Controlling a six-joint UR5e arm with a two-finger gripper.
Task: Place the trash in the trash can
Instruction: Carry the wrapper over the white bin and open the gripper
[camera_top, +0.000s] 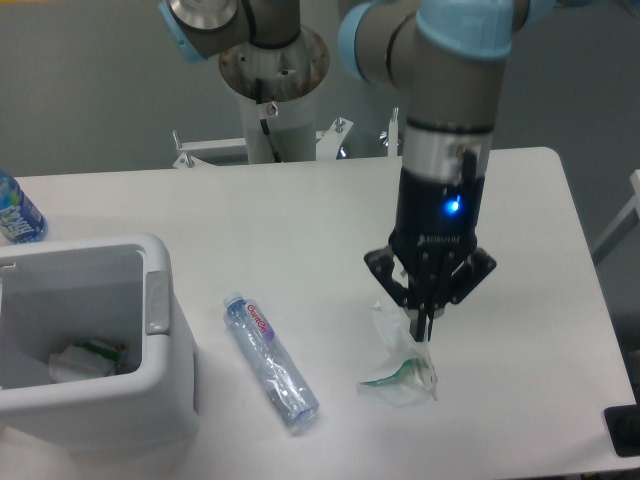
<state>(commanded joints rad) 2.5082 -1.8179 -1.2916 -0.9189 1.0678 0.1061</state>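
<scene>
White bench (520, 230), grey floor behind. Gripper (428, 318) pointing down, fingers pinched on top of clear wrapper (402, 358) with green print; wrapper hangs from fingers, lower end touching or above bench, cannot tell which. Crushed bottle (270, 362), red-lettered label, lies flat on bench between bin and wrapper, apart from both. White bin (100, 350) at near left corner, crumpled wrapper (85, 360) inside. Blue-labelled bottle (15, 212) at far left edge.
</scene>
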